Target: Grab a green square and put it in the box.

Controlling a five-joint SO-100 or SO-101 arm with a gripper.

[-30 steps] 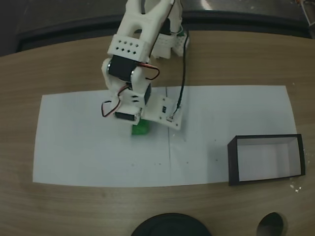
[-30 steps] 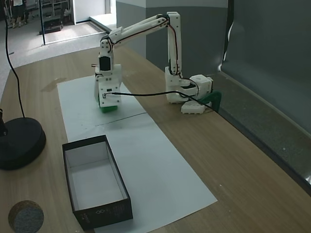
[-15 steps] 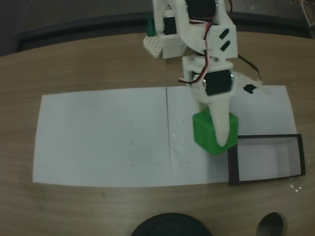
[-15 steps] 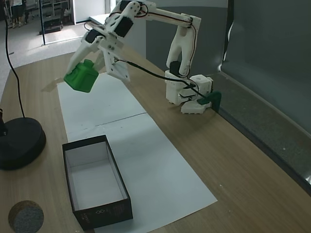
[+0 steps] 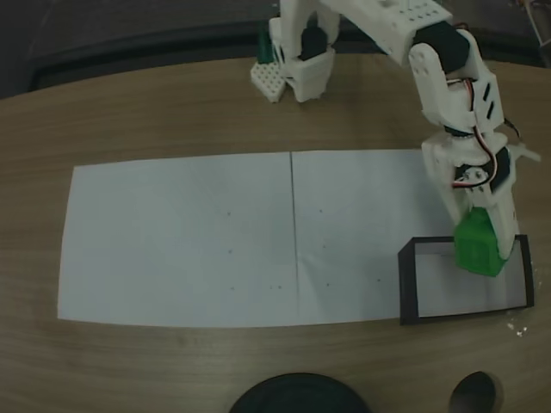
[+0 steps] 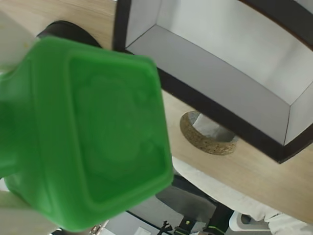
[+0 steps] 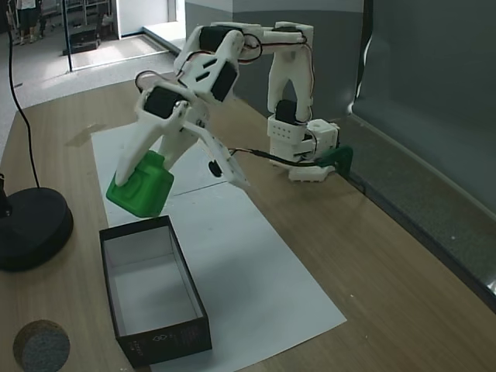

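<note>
The green square (image 5: pixel 476 247) hangs in the air with my gripper (image 5: pixel 487 255) shut on it, white fingers on both sides. In a fixed view it overlaps the upper middle of the box (image 5: pixel 406 288). In the other fixed view the green square (image 7: pixel 142 187) is tilted and held by the gripper (image 7: pixel 136 188) just above the far end of the box (image 7: pixel 167 341). The wrist view has the green square (image 6: pixel 93 132) close up at the left, and the box (image 6: pixel 220 73) with its pale floor lies beyond it.
A white paper sheet (image 5: pixel 189 241) covers the wooden table. A round black disc (image 7: pixel 31 229) and a round hole in the table are near the box. The arm's base (image 7: pixel 298 143) stands at the table's back, with a cable running from it.
A second ago the gripper was down on the green square on the paper. It lifted the square, carried it across the sheet, and now holds it over the box.
</note>
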